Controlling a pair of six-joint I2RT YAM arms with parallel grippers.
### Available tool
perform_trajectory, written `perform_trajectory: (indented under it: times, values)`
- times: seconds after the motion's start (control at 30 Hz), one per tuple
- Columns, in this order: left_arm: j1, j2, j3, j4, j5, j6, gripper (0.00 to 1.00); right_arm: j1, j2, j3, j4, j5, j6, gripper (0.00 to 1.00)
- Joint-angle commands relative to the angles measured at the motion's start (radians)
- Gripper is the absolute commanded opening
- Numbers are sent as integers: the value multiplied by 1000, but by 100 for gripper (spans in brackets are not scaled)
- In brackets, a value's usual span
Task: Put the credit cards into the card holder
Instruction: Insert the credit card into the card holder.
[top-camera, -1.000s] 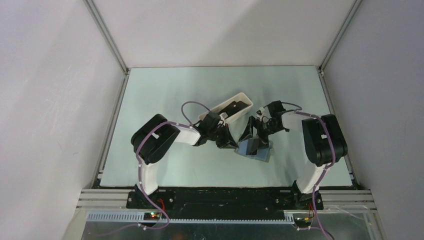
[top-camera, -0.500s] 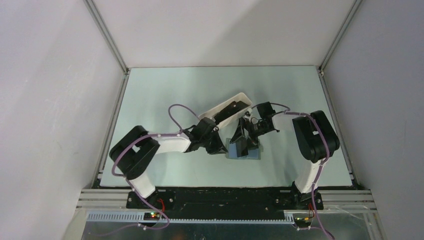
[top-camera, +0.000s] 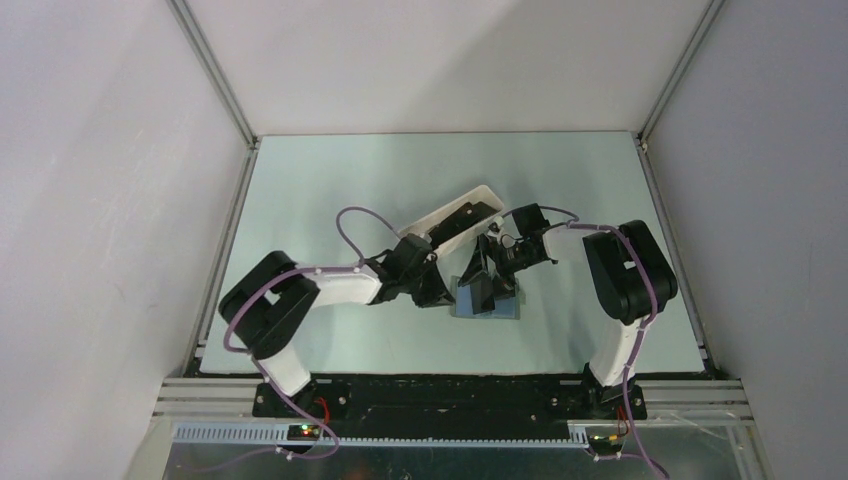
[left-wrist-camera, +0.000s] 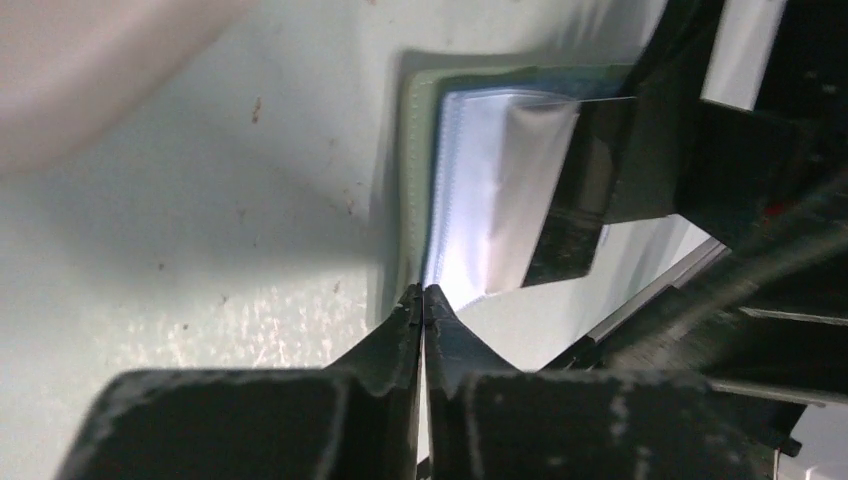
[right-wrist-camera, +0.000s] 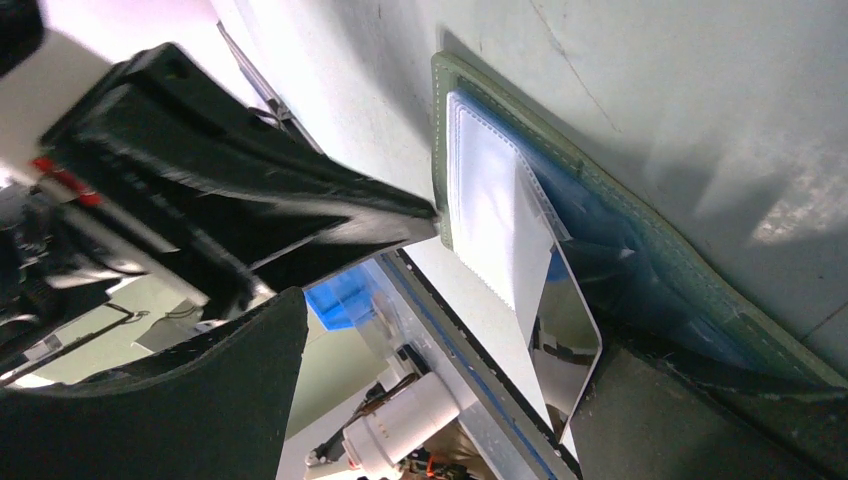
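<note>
Left jaws together | right jaws apart | card holder (left-wrist-camera: 405, 150) half hidden

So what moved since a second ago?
The left gripper and the right gripper both slid left. The card holder slid left with them and straightened. The left arm swung its elbow out to the left. The white tray stayed put.

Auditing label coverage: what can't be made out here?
- Top view: grey-green folding card holder, mostly covered by left gripper and right gripper.
- Top view: count of dark cards in the long white tray; too small.
- Right wrist view: part of the card holder; that gripper's finger hides it.
</note>
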Motion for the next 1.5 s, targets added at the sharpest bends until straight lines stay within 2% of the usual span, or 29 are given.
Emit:
perform_trajectory:
  times: [0.0, 0.33, 0.47, 0.57, 0.73, 1.23, 1.47]
  values:
    - [-3, 66, 14, 119, 69, -7, 1, 15, 43, 7, 63, 58, -11, 92]
    - [-3, 107, -43, 129, 10, -83, 0, 16, 32, 8, 20, 88, -21, 92]
    - [-3, 112, -58, 62, -38, -118, 0, 19, -5, 8, -45, 147, -35, 94]
    - [-2, 120, -39, -10, -67, -123, 0, 23, -33, 8, -97, 215, -42, 99]
    - [-2, 119, -25, -83, -94, -128, 0, 32, -75, 8, -153, 296, -54, 99]
    - [-3, 132, -10, -99, -90, -118, 0, 38, -166, 9, -279, 435, -92, 99]
    - [-5, 142, 7, -99, -74, -98, 0, 54, -167, 11, -246, 399, -108, 99]
